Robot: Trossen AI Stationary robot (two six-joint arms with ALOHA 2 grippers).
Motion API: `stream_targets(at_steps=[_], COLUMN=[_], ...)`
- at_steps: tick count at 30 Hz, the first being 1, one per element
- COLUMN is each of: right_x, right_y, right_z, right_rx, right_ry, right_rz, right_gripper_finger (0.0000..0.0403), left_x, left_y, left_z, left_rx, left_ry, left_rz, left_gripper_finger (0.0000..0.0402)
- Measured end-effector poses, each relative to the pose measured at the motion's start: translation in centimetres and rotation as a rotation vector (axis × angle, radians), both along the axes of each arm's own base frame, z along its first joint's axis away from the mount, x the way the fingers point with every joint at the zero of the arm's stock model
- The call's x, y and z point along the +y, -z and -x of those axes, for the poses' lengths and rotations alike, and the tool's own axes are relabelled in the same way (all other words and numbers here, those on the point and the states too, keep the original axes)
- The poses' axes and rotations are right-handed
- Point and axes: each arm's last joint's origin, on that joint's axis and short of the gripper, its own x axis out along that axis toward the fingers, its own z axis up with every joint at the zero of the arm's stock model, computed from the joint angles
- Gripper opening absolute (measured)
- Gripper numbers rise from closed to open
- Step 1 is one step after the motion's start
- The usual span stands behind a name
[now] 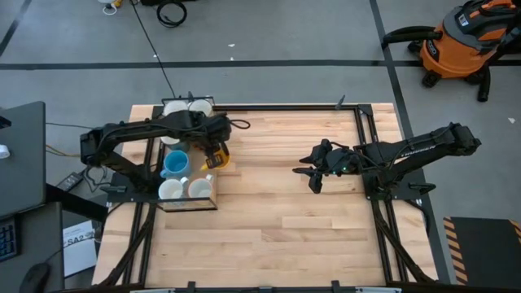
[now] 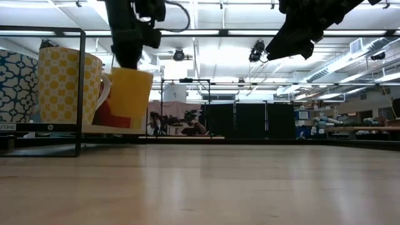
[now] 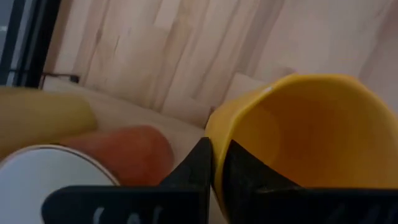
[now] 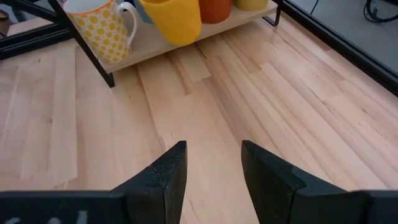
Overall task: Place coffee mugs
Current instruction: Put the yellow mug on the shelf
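My left gripper [image 1: 213, 155] is shut on a plain yellow mug [image 2: 130, 97] at the near right side of the black-framed rack [image 1: 189, 205] on the table's left. On the rack stand a yellow-dotted mug [image 2: 62, 84], a blue-and-white patterned mug [image 2: 14, 84], an orange mug [image 4: 214, 9], a light blue mug [image 1: 173, 164] and white mugs [image 1: 175, 107], each on its base. My right gripper [image 1: 313, 175] hangs open and empty above the table's middle right. My left gripper pinches the yellow mug's rim wall [image 3: 217, 134], one finger [image 3: 198, 163] outside and one finger [image 3: 249, 177] inside. The fingers come from above, pointing down. The mug hangs slightly tilted, mouth up, its bottom at the rack's wooden shelf [image 4: 155, 46]; whether it rests there I cannot tell.
The rack's black frame posts [image 2: 82, 94] stand close beside the held mug. The bare wooden tabletop [image 1: 277, 228] stretches between the rack and my right arm. A black rail [image 1: 370, 146] runs along the table's right side.
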Motion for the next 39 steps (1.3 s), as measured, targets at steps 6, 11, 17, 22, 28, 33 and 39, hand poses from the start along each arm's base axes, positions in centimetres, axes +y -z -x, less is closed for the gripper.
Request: stream_targets(at_steps=[6,11,17,22,28,33,39], right_x=[0.0,0.0,0.0,0.0,0.0,0.0,0.0], right_y=[-0.1,-0.1,-0.1,-0.1,-0.1,-0.1,-0.1], right_z=[0.0,0.0,-0.1,-0.1,-0.1,-0.1,-0.1], right_rx=[-0.007,-0.008,-0.013,-0.016,-0.016,-0.017,-0.017], right_ry=[0.000,0.000,0.000,0.000,0.000,0.000,-0.001], right_rz=[-0.001,-0.001,-0.002,-0.002,-0.002,-0.002,0.000], right_gripper_finger=[0.0158,0.0158,0.0158,0.0158,0.0158,0.0158,0.0158], left_x=[0.2,0.1,-0.1,-0.2,-0.2,-0.2,-0.3], left_y=[1.0,1.0,0.8,0.9,0.9,0.9,0.9], left_z=[1.1,1.9,2.6,2.9,3.0,3.1,3.2], left_rx=[0.047,0.072,0.114,0.150,0.153,0.161,0.175], left_ry=[-0.028,-0.056,-0.060,-0.085,-0.103,-0.110,-0.111], left_rz=[0.017,0.032,0.039,0.047,0.052,0.056,0.059], left_gripper_finger=[0.0028,0.0029,0.0030,0.0031,0.0031,0.0032,0.0043])
